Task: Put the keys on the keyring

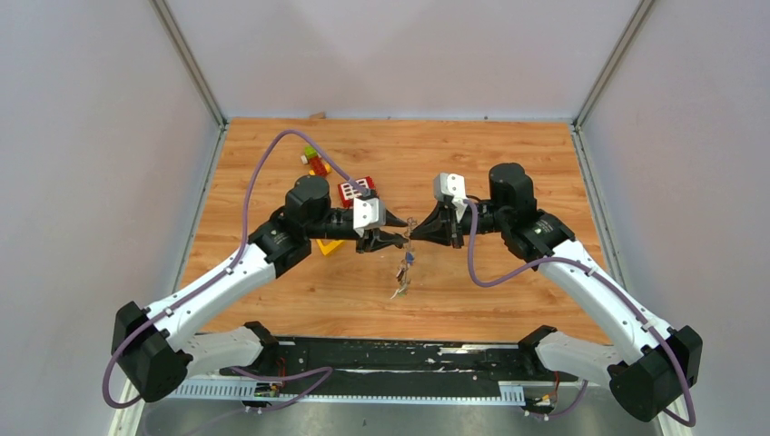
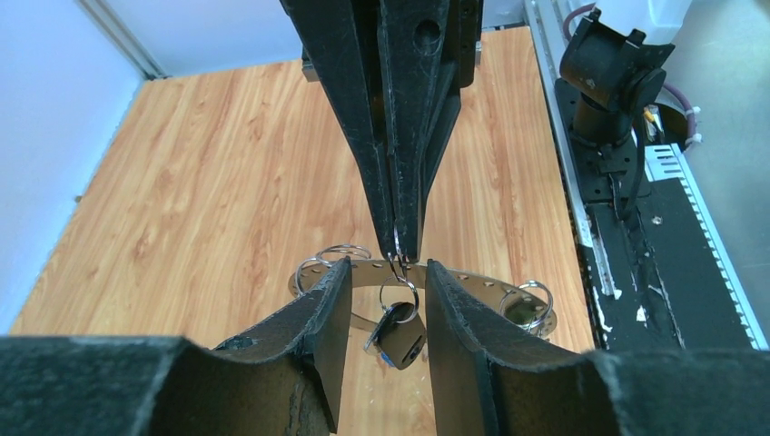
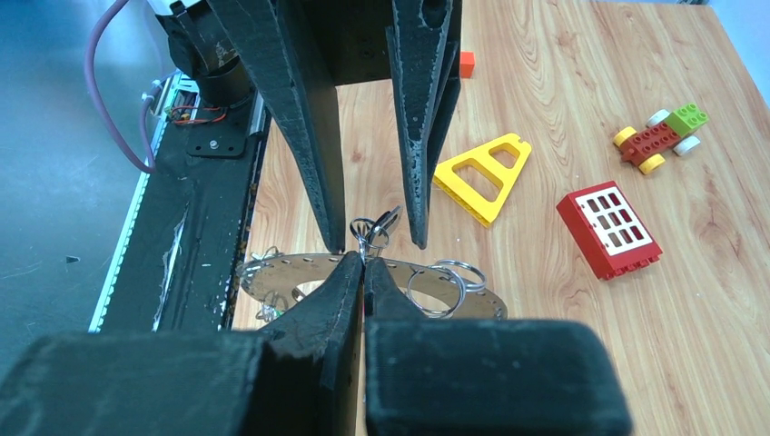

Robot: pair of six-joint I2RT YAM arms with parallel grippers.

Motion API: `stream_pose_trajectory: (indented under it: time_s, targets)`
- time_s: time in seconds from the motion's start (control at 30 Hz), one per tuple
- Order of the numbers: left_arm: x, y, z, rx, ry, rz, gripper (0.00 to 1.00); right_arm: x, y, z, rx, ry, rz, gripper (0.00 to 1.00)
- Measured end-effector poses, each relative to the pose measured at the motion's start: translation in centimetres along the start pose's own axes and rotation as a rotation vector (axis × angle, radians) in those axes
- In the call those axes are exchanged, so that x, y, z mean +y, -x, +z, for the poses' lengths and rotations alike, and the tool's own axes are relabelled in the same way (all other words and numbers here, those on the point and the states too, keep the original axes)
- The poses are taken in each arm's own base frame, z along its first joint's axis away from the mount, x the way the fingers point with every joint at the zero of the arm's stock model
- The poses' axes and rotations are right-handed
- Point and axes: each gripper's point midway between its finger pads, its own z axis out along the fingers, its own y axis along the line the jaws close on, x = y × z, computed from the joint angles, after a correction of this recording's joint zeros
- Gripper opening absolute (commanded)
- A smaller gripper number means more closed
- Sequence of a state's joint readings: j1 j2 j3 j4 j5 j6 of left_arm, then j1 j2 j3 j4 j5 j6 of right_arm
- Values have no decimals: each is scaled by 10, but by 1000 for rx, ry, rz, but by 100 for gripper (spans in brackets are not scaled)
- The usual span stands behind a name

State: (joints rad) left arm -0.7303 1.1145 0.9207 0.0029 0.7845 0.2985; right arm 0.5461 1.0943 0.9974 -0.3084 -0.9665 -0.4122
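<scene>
Open wood along the right edge of the bench (image 1: 545,163) up to the far right corner, and along the near edge between the arm bases. Tight at the middle, with the left end effector (image 2: 388,265) partly open, the right end effector (image 3: 364,265) pinched on a split ring of the keys (image 2: 399,332) inside that gap, and the keyring (image 3: 300,271) close under both tips. Crowded on the left side by the yellow triangular block (image 1: 329,247) under the left arm, then the red window block (image 1: 356,191) and toy car (image 1: 315,162) toward the far left corner.
</scene>
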Motion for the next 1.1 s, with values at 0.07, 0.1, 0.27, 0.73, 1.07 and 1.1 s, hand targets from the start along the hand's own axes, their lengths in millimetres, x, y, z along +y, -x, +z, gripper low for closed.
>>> stream_pose_trajectory:
  time_s: [0.07,0.1,0.27,0.73,1.07,1.1]
  targets:
    - [0,-2,1,6,-2,-4,41,0,0,0,0,2,1,0]
    - [0,-4,1,8,-3,-6,40,1,0,0,0,3,2,0]
    - [0,-8,3,18,-10,-16,34,0,-1,-1,-1,0,2,0]
    - [-4,-12,6,19,-40,-33,21,-1,-1,-1,-1,-1,3,0]
    - [-5,-12,5,18,-41,-39,13,-1,-1,-1,-1,-1,2,0]
    - [-4,-11,5,18,-41,-39,12,-1,-1,-1,-1,-1,3,0]
